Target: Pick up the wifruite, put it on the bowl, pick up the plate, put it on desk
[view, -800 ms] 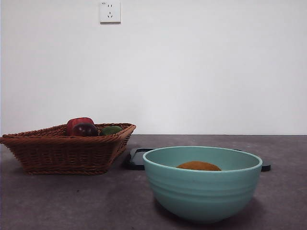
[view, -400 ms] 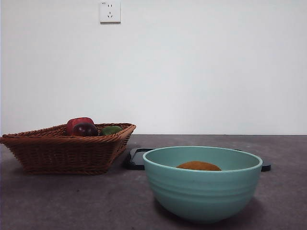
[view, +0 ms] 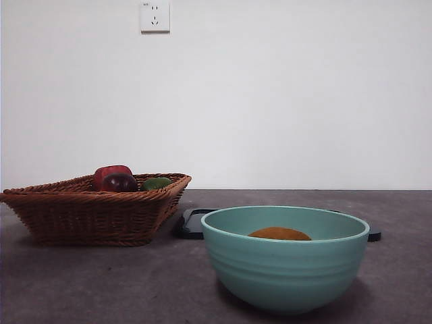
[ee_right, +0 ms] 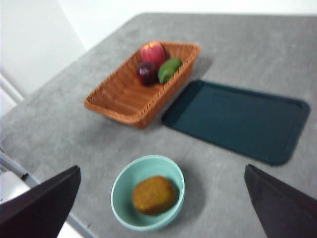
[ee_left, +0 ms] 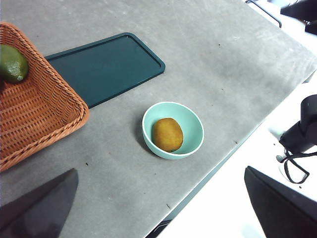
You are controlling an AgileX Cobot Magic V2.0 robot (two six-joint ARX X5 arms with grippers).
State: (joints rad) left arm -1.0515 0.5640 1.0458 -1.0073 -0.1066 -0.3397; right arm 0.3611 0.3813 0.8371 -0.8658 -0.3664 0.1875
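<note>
The surface carries the flat dark tray, the plate I must lift next; lying flush, its thin rim could slip from my gripper. The wicker basket sits just beside it and could be nudged. The bowl holds the wifruite. My left gripper and right gripper hang high, spread wide, empty.

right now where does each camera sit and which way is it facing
Front view: low, at table height, looking level across the bowl and basket to the wall; no arm shows.
Left wrist view: high, looking down on bowl, fruit and tray; its own jaws show wide apart.
Right wrist view: high, looking down from the opposite side on the same things; own jaws wide apart.
All three share the bowl with the fruit in it.
</note>
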